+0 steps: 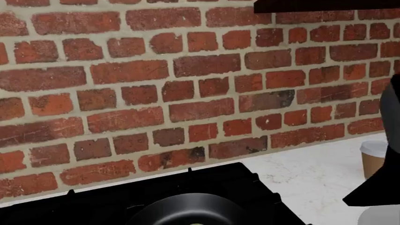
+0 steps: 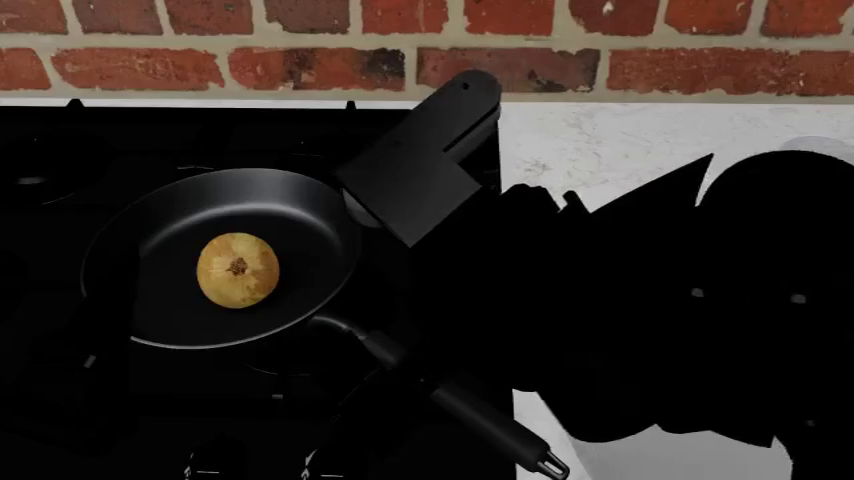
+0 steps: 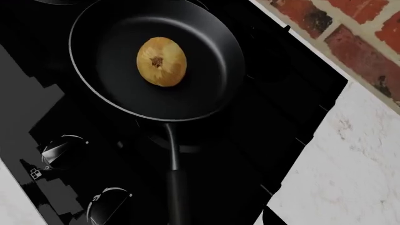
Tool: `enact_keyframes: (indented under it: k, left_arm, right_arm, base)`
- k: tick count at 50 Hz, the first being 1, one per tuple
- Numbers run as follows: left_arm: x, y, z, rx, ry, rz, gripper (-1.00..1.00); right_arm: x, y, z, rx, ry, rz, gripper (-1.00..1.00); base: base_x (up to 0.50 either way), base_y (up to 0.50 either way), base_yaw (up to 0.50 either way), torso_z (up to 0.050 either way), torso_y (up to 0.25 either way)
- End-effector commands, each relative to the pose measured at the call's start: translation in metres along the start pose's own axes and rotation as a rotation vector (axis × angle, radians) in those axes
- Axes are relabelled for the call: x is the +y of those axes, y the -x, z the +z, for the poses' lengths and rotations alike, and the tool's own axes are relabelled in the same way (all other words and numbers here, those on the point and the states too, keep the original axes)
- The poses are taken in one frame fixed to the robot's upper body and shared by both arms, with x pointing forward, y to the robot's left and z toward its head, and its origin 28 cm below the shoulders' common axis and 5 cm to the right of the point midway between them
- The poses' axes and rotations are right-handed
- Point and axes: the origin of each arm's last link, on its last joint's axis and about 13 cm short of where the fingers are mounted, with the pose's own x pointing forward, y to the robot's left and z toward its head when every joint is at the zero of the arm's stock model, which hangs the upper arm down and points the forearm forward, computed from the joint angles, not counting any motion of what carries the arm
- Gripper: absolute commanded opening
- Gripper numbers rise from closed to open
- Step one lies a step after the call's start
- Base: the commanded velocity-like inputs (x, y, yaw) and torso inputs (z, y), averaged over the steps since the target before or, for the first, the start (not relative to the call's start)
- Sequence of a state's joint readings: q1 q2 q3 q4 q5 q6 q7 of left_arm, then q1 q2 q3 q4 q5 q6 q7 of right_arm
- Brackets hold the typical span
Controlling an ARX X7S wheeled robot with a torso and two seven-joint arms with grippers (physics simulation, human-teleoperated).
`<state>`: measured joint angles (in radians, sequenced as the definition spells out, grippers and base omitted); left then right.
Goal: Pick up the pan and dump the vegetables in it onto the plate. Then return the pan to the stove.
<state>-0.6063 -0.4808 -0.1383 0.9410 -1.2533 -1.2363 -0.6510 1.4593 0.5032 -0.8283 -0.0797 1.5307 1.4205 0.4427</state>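
We see the pan (image 2: 220, 258) at the centre left of the head view, sitting flat on the stove (image 2: 80, 140). It is round, shallow and black, and its long thin handle (image 2: 441, 400) runs toward the lower right of the frame. Inside the pan lies the onion (image 2: 239, 270), round and yellow-brown, with its dark root spot facing up, at about the pan's centre. The stove is black, and two knobs (image 3: 59, 150) with white marks show at the lower left of the right wrist view.
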Motion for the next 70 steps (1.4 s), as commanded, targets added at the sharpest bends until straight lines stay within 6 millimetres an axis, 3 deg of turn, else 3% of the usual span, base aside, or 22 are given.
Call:
enact_keyframes:
  k: [1, 14, 30, 70]
  left_arm:
    - [0.001, -0.002, 0.002, -0.021, 0.029, -0.009, 1.0]
    - [0.003, -0.001, -0.003, -0.015, 0.038, -0.007, 1.0]
    - [0.005, -0.001, 0.0, -0.02, 0.037, -0.002, 1.0]
    - [0.007, 0.005, -0.005, -0.01, 0.034, 0.016, 1.0]
  right_arm:
    - [-0.004, -0.018, 0.01, 0.005, 0.022, 0.033, 1.0]
    - [-0.008, -0.038, 0.019, 0.033, 0.038, 0.053, 1.0]
    - [-0.002, -0.062, 0.017, 0.081, 0.058, 0.094, 1.0]
    - [0.005, -0.107, -0.017, 0.181, 0.028, 0.147, 1.0]
  base:
    - [0.0, 0.0, 0.0, 0.0, 0.0]
    - [0.0, 0.0, 0.0, 0.0, 0.0]
    - [0.0, 0.0, 0.0, 0.0, 0.0]
    - [0.0, 0.0, 0.0, 0.0, 0.0]
